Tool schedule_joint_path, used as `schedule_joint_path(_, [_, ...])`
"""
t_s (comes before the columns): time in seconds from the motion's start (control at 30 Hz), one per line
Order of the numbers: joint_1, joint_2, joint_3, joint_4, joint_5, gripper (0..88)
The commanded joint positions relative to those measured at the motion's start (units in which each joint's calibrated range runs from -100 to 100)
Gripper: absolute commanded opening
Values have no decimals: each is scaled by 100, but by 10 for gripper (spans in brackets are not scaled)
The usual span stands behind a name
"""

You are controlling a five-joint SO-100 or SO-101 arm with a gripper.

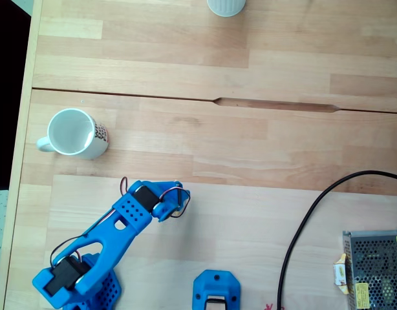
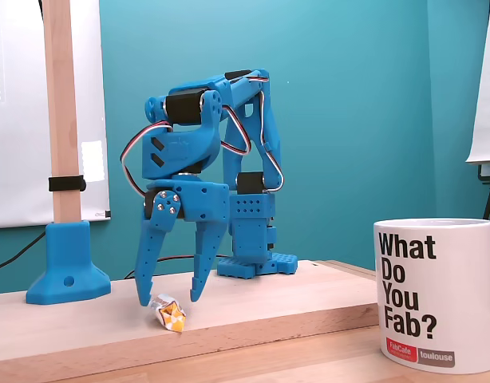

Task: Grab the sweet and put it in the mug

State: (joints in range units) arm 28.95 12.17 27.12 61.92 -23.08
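Note:
The sweet (image 2: 168, 313), a tiny white wrapper with yellow-orange ends, lies on the raised wooden board. My blue gripper (image 2: 169, 302) points straight down over it, open, one fingertip on each side of the sweet and nothing held. From above, the arm's wrist (image 1: 156, 199) covers the sweet. The mug (image 1: 72, 132), white with a handle and dark print on its side, stands upright to the left of and beyond the arm in that view. In the low fixed view the mug (image 2: 436, 295) stands at the front right with black lettering.
A plain white cup (image 1: 225, 6) sits at the far edge. A black cable (image 1: 302, 226) curves past a metal mesh box (image 1: 376, 268) at the right, with a small yellow-white wrapped piece (image 1: 341, 271) beside it. A blue mount (image 1: 216, 292) sits near the arm base. The table's edge (image 1: 24, 129) runs down the left.

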Motion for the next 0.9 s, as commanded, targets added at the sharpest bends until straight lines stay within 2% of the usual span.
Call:
schedule_joint_path(0.0, [-19,-141,-18,34,-5,211])
schedule_joint_path(0.57, [10,-29,0,203,-15,208])
schedule_joint_path(0.87, [438,-21,18,574,39,207])
